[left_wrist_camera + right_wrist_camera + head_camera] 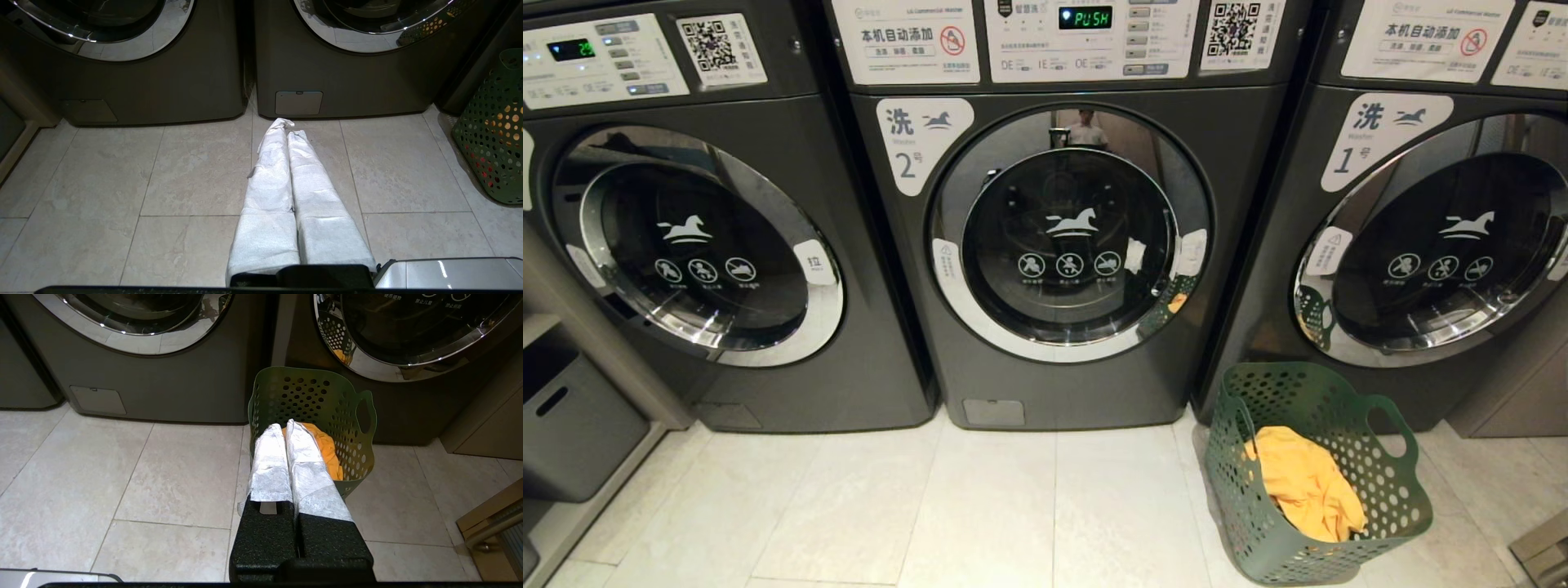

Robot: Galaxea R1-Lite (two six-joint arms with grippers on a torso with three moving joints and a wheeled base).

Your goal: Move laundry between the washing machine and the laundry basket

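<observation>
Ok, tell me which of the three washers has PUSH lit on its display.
The middle dark grey front-loading washing machine, labelled "2". Its green display reads PUSH; the left washer shows digits, and the right one, labelled "1", shows no display.

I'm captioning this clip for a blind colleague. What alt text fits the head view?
Three dark grey front-loading washers stand in a row with doors shut; the washing machine labelled 2 is in the middle. A green laundry basket holding a yellow-orange garment sits on the tiled floor, lower right.

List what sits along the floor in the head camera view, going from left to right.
Grey storage bin → washing machine with digits on its display → washing machine labelled 2 → green laundry basket holding yellow-orange laundry, standing in front of the washing machine labelled 1.
</observation>
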